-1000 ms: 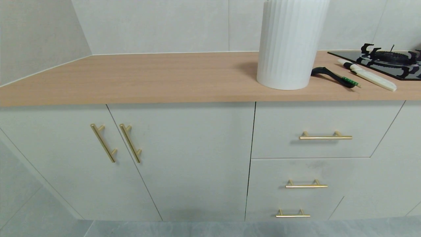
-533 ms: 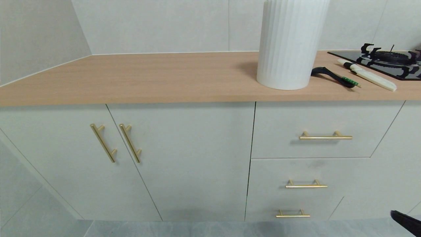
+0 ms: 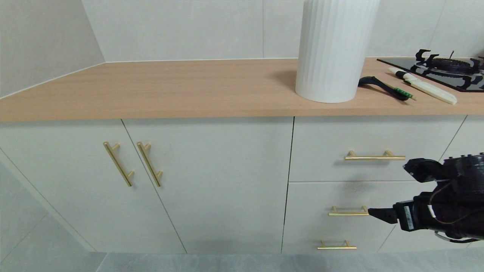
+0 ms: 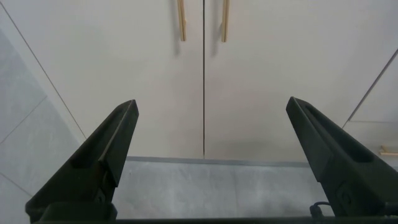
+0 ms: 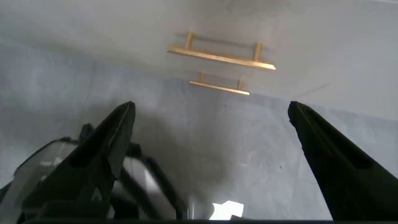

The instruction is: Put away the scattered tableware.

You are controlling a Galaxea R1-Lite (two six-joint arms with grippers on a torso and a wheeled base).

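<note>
On the wooden countertop (image 3: 170,87), to the right of a tall white ribbed container (image 3: 332,49), lie a black utensil (image 3: 380,86), a small green-handled piece (image 3: 404,93) and a white knife (image 3: 429,88). My right gripper (image 3: 395,192) is open and holds nothing. It hangs below the counter in front of the drawers, between the top drawer handle (image 3: 374,157) and the middle handle (image 3: 348,213). In the right wrist view the right gripper (image 5: 211,111) faces two gold handles (image 5: 221,57) and the floor. My left gripper (image 4: 211,106) is open before the cabinet doors (image 4: 204,74).
A black gas hob (image 3: 446,70) sits at the counter's far right behind the knife. Two cabinet doors with slanted gold handles (image 3: 149,163) fill the left half under the counter. A third drawer handle (image 3: 336,247) is near the grey floor (image 3: 227,262).
My right arm has moved in from the lower right edge to in front of the drawers, gripper open. The things on the counter have stayed put.
</note>
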